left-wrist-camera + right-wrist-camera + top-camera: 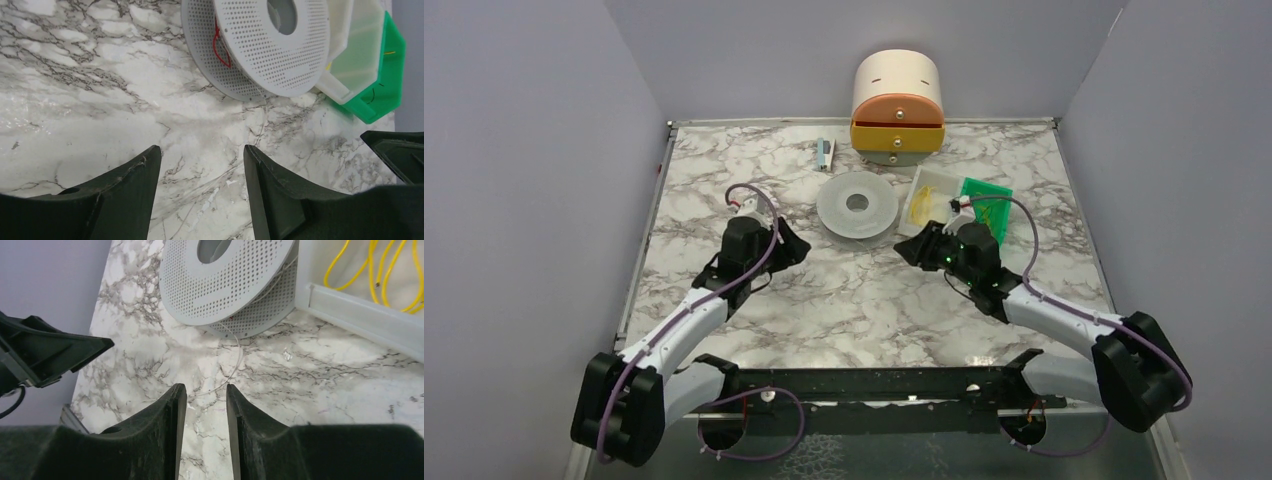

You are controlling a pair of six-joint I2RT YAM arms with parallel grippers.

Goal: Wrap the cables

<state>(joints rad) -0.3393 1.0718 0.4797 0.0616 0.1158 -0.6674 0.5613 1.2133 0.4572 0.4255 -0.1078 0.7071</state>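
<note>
A white perforated spool [856, 205] lies flat on the marble table. In the left wrist view, the spool [270, 45] has a thin red cable [216, 47] showing between its two discs. A pale thin strand [235, 362] trails from the spool [225, 275] across the table to just ahead of my right fingertips. My left gripper [796, 245] [202, 150] is open and empty, low over the table left of the spool. My right gripper [907, 247] [206, 387] is open with a narrower gap, empty, right of the spool.
A white tray [929, 200] holding yellow wires [380, 270] and a green tray [986, 205] sit right of the spool. A round drawer unit [897, 105] stands at the back wall, with a small item [824, 153] beside it. Walls enclose the table.
</note>
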